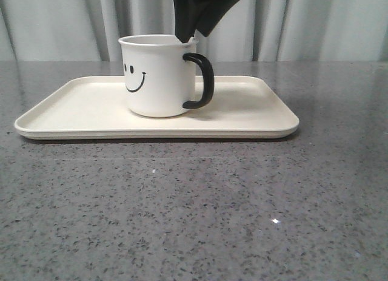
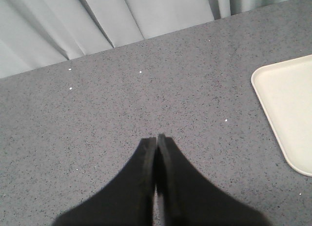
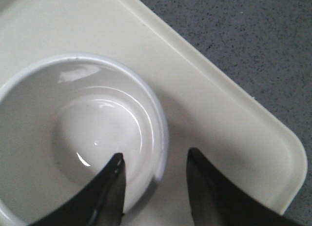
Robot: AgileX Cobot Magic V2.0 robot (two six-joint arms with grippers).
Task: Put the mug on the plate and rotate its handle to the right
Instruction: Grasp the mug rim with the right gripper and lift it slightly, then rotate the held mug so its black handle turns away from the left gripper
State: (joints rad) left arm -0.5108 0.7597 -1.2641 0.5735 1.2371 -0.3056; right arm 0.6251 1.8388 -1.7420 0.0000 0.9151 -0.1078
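The white mug [image 1: 160, 81] with a black smiley face stands upright on the cream plate [image 1: 79, 105], a little left of its middle. Its black handle [image 1: 205, 81] points right. My right gripper [image 1: 194, 33] hangs over the mug's rim on the handle side. In the right wrist view it [image 3: 156, 156] is open and straddles the rim: one finger is inside the mug [image 3: 73, 118], the other outside over the plate [image 3: 219, 113]. The handle is hidden there. My left gripper [image 2: 157, 138] is shut and empty over bare table, left of the plate's corner [image 2: 287, 104].
The grey speckled table [image 1: 194, 220] stretches in front of the plate and on both sides of it. A pale curtain [image 1: 303, 26] hangs behind the table's far edge.
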